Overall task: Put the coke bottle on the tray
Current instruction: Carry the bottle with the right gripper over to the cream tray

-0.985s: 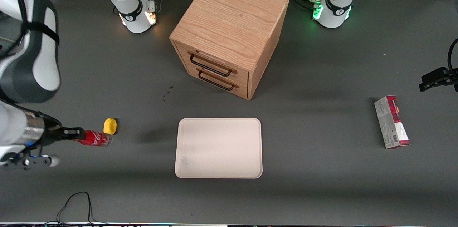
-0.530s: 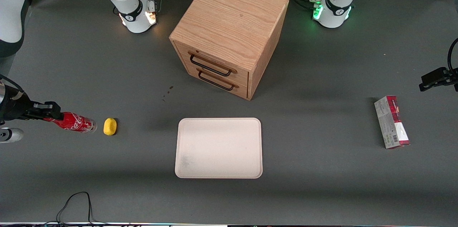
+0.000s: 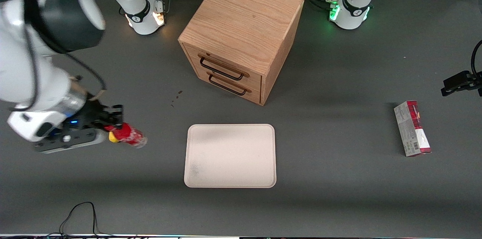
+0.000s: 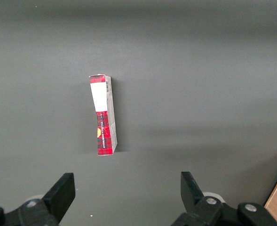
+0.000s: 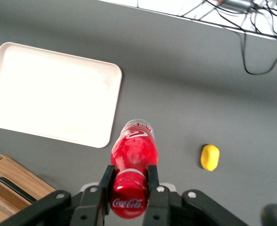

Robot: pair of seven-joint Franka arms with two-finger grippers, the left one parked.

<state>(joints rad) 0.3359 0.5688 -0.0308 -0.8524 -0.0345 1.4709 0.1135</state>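
grey worktop (image 3: 339, 178) is carrying the tray (image 3: 230, 155); the hand (image 3: 113, 118), clenching the coke bottle (image 3: 130, 136) by its neck, has swung nearer the tray, so placing is coming next.

A wooden two-drawer cabinet (image 3: 241, 35) with dark handles stands at the upper middle of the grey bench (image 3: 339, 194), a red-and-grey carton (image 3: 412, 128) lies flat at the right edge, a small yellow lump (image 5: 209, 157) rests alone, and a black cable (image 3: 81, 212) loops at the lower left.
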